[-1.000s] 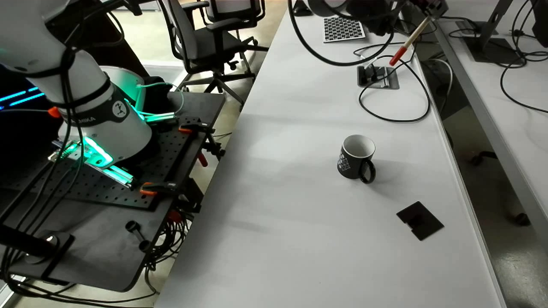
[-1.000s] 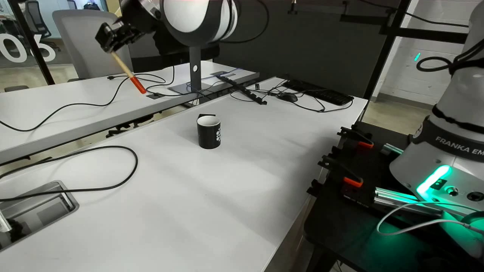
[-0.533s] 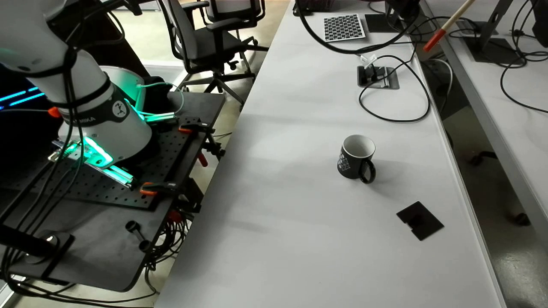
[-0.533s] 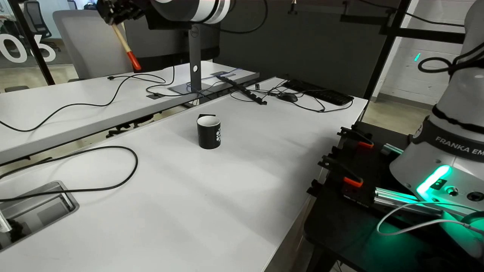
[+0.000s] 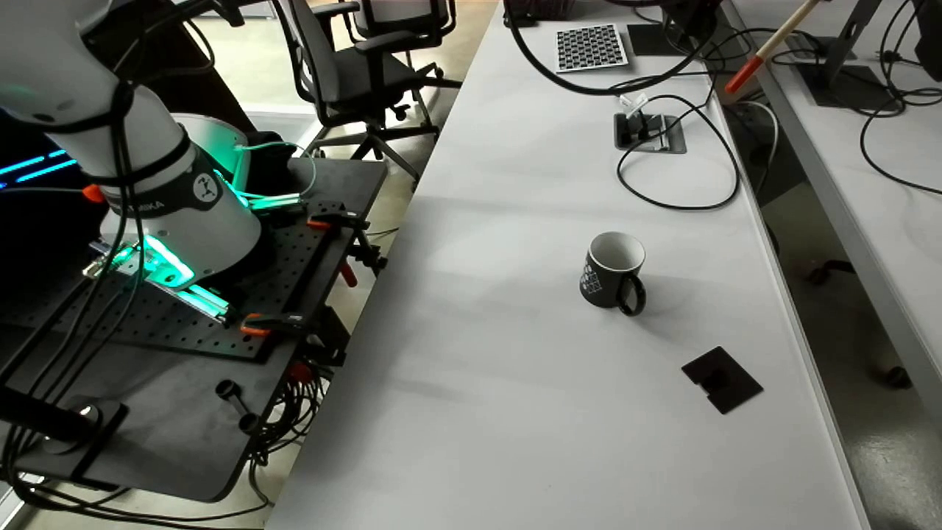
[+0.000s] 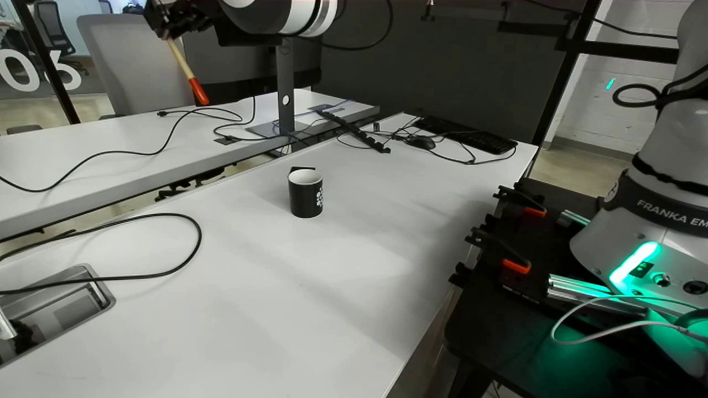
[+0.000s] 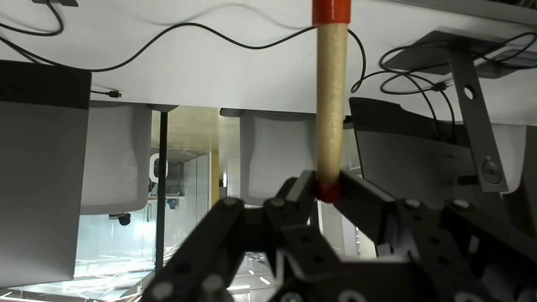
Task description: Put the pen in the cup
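Observation:
The pen is a thin pale wooden stick with a long red end and a small red end, seen in both exterior views (image 5: pixel 771 46) (image 6: pixel 185 67) and the wrist view (image 7: pixel 331 96). My gripper (image 7: pixel 328 186) is shut on its small red end. It shows at the upper left in an exterior view (image 6: pixel 166 34). The pen slants down, red end lowest, high in the air and well apart from the cup. The cup is a black mug with a pale inside, upright on the white table in both exterior views (image 5: pixel 602 285) (image 6: pixel 306 198). Its handle shows in an exterior view (image 5: pixel 633 296).
A flat black square piece (image 5: pixel 723 380) lies near the cup. A black cable loop (image 5: pixel 681 205) and a socket box (image 5: pixel 650 133) are on the table (image 5: pixel 515 412). Beyond a gap stands another desk (image 6: pixel 83 146) with cables and a monitor stand (image 6: pixel 285 99).
Over the last second my gripper has risen with the pen and moved away toward the other desk. In the last half second it has dipped slightly. The cup has not moved.

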Robot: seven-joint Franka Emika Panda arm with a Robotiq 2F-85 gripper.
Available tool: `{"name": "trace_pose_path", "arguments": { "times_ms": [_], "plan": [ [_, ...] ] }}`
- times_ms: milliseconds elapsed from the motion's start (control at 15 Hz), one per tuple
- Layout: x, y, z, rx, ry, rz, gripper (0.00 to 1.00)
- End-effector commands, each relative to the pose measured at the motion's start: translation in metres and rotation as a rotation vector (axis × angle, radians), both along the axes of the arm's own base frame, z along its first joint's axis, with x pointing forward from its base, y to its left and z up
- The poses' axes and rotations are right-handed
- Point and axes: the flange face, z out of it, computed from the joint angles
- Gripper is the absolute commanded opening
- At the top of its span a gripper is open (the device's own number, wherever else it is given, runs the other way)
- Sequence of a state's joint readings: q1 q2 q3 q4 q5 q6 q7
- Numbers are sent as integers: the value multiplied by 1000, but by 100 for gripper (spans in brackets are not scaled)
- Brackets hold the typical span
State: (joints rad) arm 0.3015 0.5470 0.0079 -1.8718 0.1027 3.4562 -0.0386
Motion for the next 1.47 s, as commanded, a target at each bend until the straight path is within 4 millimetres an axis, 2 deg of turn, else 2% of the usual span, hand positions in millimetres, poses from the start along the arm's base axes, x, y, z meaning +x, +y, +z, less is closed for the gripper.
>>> {"name": "trace_pose_path", "arguments": {
  "times_ms": [0, 267, 667, 867, 1133, 1400],
  "plan": [
    [0, 0, 0, 0, 0, 0, 5],
    [0, -12, 0, 0, 7, -15, 5],
    [2, -49, -3, 1, 21, -85, 5],
    [-1, -60, -10, 2, 40, -103, 5],
    [-12, -62, -19, 10, 72, -113, 5],
    [-28, -78, -31, 2, 115, -152, 5]
  ]
}}
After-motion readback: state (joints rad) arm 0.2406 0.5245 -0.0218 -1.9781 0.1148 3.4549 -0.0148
